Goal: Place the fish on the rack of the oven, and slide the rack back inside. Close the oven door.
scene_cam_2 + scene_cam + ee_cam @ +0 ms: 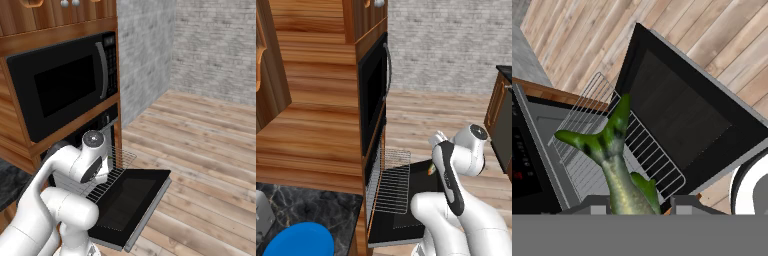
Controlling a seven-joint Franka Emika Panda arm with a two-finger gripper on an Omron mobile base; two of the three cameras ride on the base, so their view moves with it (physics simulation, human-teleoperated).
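My gripper (637, 204) is shut on the fish (619, 165), a greenish-tan fish whose forked tail points away from the hand. It hangs in the air above the rack (614, 145), over the rack's outer end and the inner edge of the oven door (682, 115). In the left base view the fish (431, 169) is a small yellowish speck beside my forearm, above the door (416, 200). The rack (393, 182) is pulled out over the door, which lies dropped flat. The oven (373, 160) sits below the microwave. From the right base view my arm hides the hand; the rack (107, 186) and the door (131, 202) show.
A black microwave (65, 80) with a curved handle sits above the oven in wooden cabinetry. A blue plate (301, 242) lies on the dark marble counter (316, 207) at lower left. Wooden floor (210, 150) stretches beyond the door to a brick wall.
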